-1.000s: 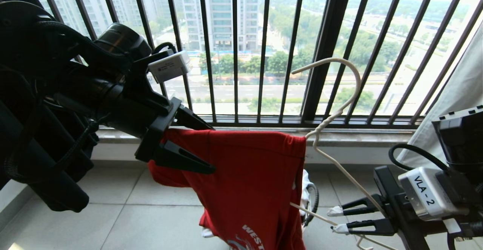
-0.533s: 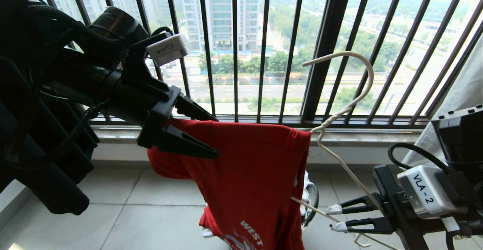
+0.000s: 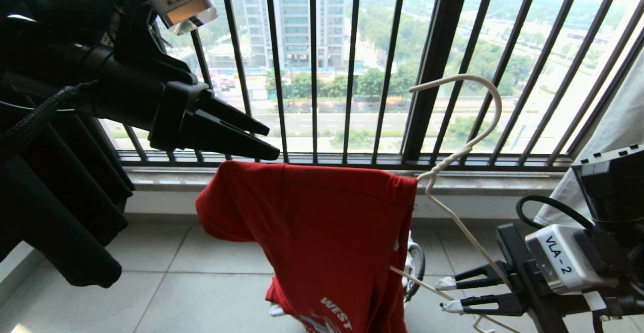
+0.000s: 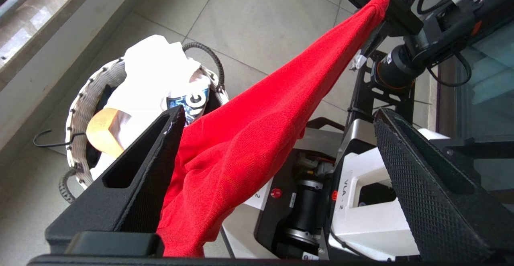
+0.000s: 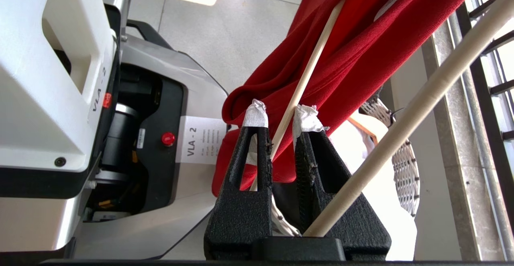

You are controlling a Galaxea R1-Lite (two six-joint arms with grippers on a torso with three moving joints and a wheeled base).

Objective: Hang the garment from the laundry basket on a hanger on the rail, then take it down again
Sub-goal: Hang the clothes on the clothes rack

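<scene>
The garment (image 3: 322, 232), a red T-shirt with "WEST" in white, hangs draped over the off-white hanger (image 3: 495, 106), whose hook points up in front of the window bars. My right gripper (image 3: 447, 294) at the lower right is shut on the hanger's thin rod (image 5: 309, 73). My left gripper (image 3: 274, 144) stands wide open above the garment's left shoulder, apart from it. In the left wrist view the garment (image 4: 249, 129) stretches beneath the spread fingers (image 4: 160, 157). The laundry basket (image 4: 80, 113) stands on the floor below. The rail is out of view.
The basket holds a white printed garment (image 4: 156, 69) and a tan wooden hanger (image 4: 102, 133). Black window bars (image 3: 432, 66) and a sill run behind. Dark cloth (image 3: 50, 212) hangs at the left, white cloth (image 3: 604, 121) at the right. My base (image 4: 373, 213) stands below.
My left gripper, which straddled the garment's shoulder edge, has lifted up and to the left, clear of it. The garment stays draped on the hanger. The right gripper has kept still.
</scene>
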